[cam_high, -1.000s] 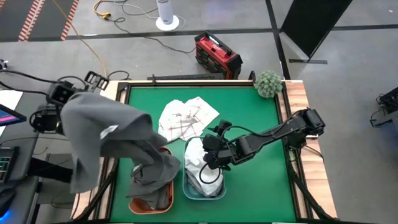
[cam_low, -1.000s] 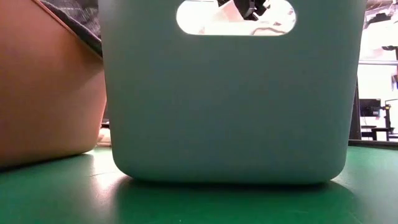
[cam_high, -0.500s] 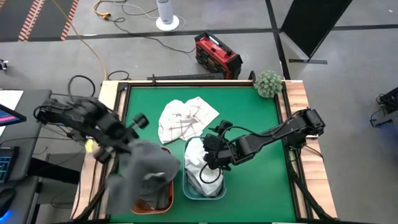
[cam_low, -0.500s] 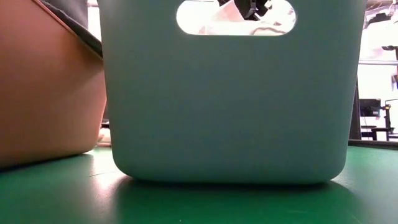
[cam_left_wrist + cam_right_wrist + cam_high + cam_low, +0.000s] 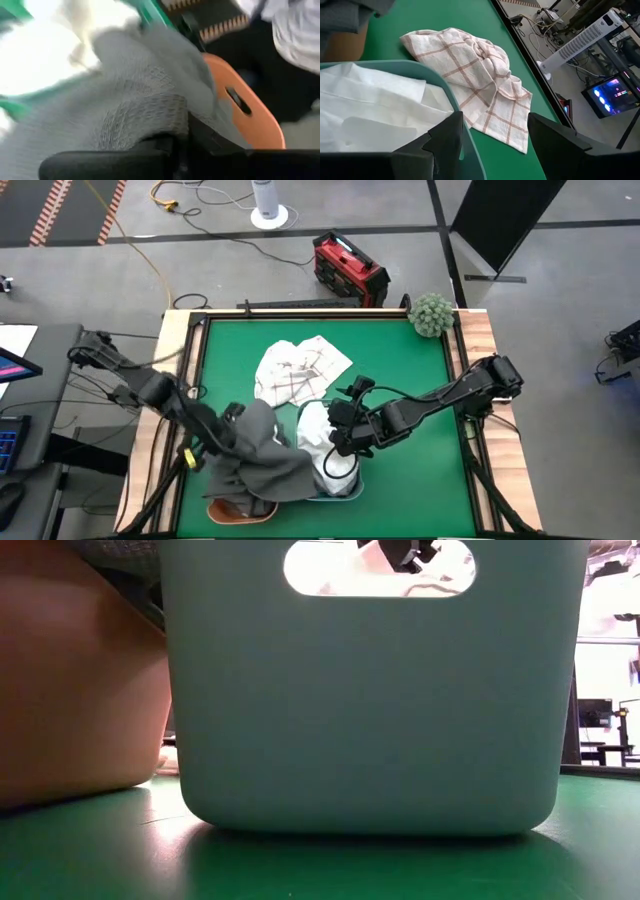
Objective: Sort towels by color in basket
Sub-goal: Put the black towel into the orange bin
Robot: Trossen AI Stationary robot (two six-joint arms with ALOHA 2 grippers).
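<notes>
A grey towel (image 5: 268, 458) lies heaped over the orange basket (image 5: 222, 511) at the table's near edge, and its right side spills onto the teal basket (image 5: 352, 488). My left gripper (image 5: 230, 426) is shut on it, just above the orange basket's far side. White towels (image 5: 375, 112) fill the teal basket. My right gripper (image 5: 495, 145) hovers open over that basket's far rim (image 5: 447, 100), with one finger on each side of it. A white towel with red check lines (image 5: 298, 370) lies crumpled on the green table beyond the baskets. My left gripper pinches a bunched fold of the grey towel (image 5: 150, 117) between its two fingers, in several layers. It comes at the towel slanting down from the table's left. The towel falls slack from the hold onto the orange basket (image 5: 245, 107).
A round green fuzzy ball (image 5: 432, 313) sits at the table's far right corner. In the low view the teal basket (image 5: 370, 690) and the orange basket (image 5: 70, 690) fill the picture. There is bare green table to the right of the baskets. A red box (image 5: 350, 268) stands on the floor beyond.
My left gripper has swung down from high over the table's left edge, toward the right and near side, to the orange basket. The grey towel hung spread out from it before and has dropped into a slack heap over the orange basket and the teal basket's left rim.
</notes>
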